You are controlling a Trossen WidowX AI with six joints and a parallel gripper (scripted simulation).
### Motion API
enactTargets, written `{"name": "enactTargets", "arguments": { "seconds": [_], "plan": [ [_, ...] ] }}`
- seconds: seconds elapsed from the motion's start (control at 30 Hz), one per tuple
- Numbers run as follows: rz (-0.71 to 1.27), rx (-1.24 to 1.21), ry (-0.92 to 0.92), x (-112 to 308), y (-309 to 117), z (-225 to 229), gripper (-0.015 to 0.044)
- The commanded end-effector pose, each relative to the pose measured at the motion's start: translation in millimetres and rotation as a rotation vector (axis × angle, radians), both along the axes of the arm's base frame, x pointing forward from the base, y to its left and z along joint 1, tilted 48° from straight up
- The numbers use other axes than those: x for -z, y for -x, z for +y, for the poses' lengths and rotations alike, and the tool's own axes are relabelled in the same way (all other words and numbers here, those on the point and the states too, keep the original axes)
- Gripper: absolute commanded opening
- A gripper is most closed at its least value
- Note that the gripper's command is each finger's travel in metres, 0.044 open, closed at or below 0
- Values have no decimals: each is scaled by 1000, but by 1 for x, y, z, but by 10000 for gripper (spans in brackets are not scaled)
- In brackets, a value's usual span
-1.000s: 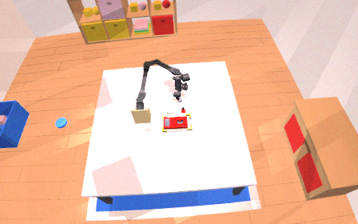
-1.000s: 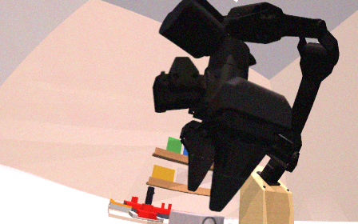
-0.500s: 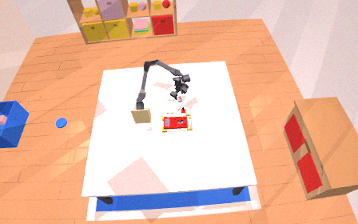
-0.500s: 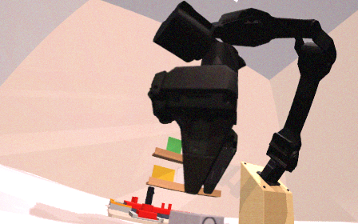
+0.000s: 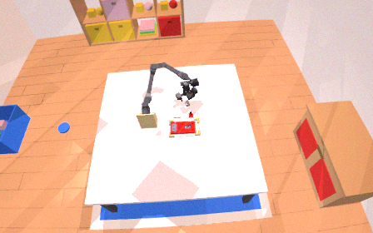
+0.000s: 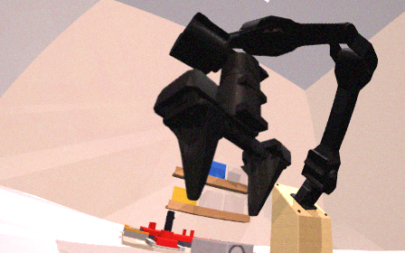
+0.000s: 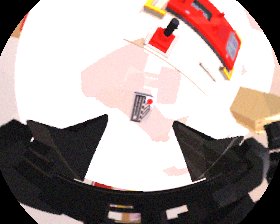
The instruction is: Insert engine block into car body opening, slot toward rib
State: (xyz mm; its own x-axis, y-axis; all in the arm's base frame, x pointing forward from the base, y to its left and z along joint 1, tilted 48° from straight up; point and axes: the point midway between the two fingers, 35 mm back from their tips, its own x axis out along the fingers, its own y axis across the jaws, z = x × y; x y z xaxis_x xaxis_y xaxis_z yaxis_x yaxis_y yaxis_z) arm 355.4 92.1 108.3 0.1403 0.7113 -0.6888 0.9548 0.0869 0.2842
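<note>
The engine block, a small grey block with ribbed lines and a red dot, lies on the white table. My gripper is open and empty, raised above the table, with the block showing between and beyond the fingertips in the wrist view. The red car body lies between yellow-cornered holders. It has a grey recess and a light grey panel on top; whether the recess is the opening, and where its rib is, I cannot tell.
A red piece with an upright black peg stands between the block and the car body. A thin grey strip lies near the body. The arm's tan base stands beside the car body.
</note>
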Motion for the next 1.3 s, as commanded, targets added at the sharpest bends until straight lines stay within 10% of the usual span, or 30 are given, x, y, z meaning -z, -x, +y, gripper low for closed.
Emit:
{"name": "enactTargets", "arguments": {
  "seconds": [0.0, 1.13, 1.27],
  "plan": [
    [70, 64, -40, 1, 0, -1, 440],
    [74, 67, -44, 31, -6, 28, 440],
    [74, 67, -44, 31, -6, 28, 335]
  ]
}}
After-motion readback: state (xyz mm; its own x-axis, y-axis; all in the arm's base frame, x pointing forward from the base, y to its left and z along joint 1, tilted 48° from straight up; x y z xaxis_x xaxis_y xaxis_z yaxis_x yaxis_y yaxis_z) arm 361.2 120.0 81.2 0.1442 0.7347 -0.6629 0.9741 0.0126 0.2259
